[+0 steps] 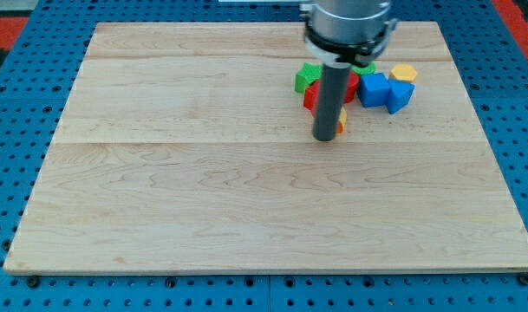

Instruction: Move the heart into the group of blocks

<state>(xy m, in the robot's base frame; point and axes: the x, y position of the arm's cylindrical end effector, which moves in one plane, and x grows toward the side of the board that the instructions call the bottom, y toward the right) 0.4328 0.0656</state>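
Note:
My tip point(325, 138) rests on the wooden board point(203, 199), just below a cluster of blocks at the view's upper right. A sliver of a yellow-orange block point(342, 121) shows at the rod's right edge, touching it; the rod hides its shape. Behind the rod are a green block point(308, 76) and a red block point(310, 94), with more red point(351, 84) on the rod's right. Further right lie a blue block point(373, 88), a second blue block point(400, 95) and a yellow block point(403, 72). A bit of another green block point(365, 67) shows under the arm.
The board lies on a blue pegboard table point(21, 130). The arm's grey body point(346, 26) hangs over the cluster's top and hides part of it.

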